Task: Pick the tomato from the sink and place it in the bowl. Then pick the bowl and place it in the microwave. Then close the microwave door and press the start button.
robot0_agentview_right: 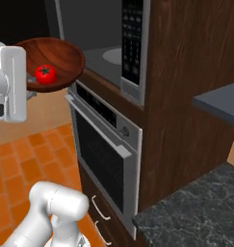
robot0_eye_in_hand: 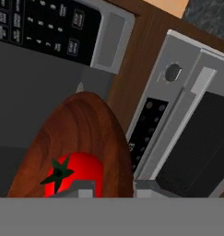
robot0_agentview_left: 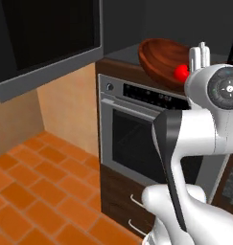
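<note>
Holding bowl by rim | tomato inside, beside claw

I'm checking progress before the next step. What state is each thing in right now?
bowl: lifted in the air, tilted, in front of the microwave opening.
tomato: lying inside the bowl.
microwave door: swung open.
microwave: open, nothing inside yet.
oven: door shut.
gripper: closed on the bowl's rim.

One tomato, one bowl, one microwave, one oven.
</note>
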